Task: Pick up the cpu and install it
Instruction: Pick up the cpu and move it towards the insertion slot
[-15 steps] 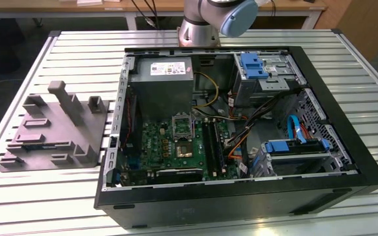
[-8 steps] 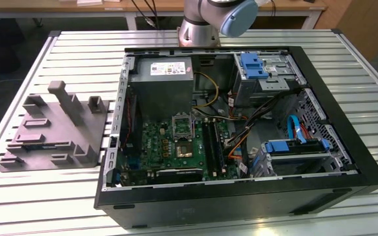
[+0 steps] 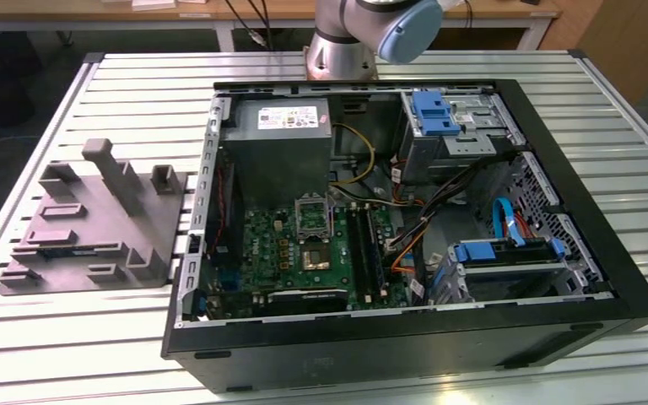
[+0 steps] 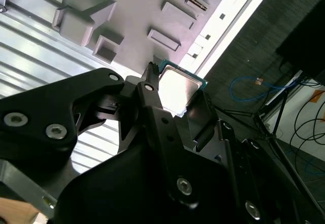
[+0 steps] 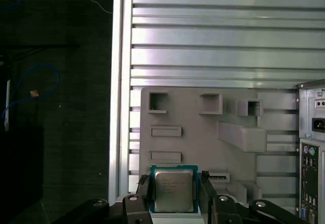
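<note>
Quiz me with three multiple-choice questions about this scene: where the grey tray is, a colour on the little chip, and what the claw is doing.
1. In the exterior view, where is the grey tray relative to the computer case?
A. Inside it
B. On the table, at the exterior view's left of it
C. On top of it

2. What colour is the border of the cpu?
A. Red
B. Yellow
C. Green

3. What is the gripper doing?
A. Shut on the cpu
B. Open, holding nothing
C. Gripping a cable

Answers:
1 B: the tray lies on the slatted table beside the case.
2 C: both wrist views show a green edge around the silvery top.
3 A: a black finger presses each side of the chip.
</note>
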You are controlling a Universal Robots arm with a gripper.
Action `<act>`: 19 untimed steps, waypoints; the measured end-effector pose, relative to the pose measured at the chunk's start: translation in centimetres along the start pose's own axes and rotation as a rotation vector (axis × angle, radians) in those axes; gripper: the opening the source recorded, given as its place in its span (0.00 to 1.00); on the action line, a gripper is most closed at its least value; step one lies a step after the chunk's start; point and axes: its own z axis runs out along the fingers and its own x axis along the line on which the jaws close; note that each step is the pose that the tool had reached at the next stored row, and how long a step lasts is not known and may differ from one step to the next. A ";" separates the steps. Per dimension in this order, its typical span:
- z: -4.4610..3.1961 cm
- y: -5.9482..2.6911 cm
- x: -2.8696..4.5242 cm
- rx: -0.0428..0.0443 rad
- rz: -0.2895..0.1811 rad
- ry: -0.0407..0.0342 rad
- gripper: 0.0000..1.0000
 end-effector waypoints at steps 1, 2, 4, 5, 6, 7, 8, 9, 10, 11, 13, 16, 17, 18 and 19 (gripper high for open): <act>0.00 0.00 -0.04 0.0000 0.000 -0.0001 0.47; 0.01 0.00 -0.09 0.0000 0.000 -0.0001 0.47; 0.00 0.00 -0.19 -0.0001 0.000 -0.0001 0.47; 0.00 0.00 -0.23 0.0000 0.000 0.0000 0.47; 0.00 0.00 -0.28 0.0000 0.000 0.0000 0.47; 0.00 0.00 -0.34 0.0000 0.000 0.0000 0.47; 0.01 0.00 -0.38 -0.0001 0.000 -0.0001 0.47; 0.01 0.00 -0.39 -0.0001 0.000 -0.0002 0.47; 0.02 0.00 -0.41 -0.0001 0.000 -0.0002 0.47; 0.00 0.00 -0.45 0.0000 0.000 -0.0001 0.47; 0.01 0.00 -0.48 -0.0001 0.000 -0.0001 0.47; 0.00 0.00 -0.54 0.0000 0.000 0.0000 0.47; 0.00 0.00 -0.57 0.0000 0.000 0.0000 0.47; 0.01 0.00 -0.60 0.0000 0.000 -0.0001 0.47; 0.01 0.00 -0.62 0.0000 0.000 -0.0001 0.47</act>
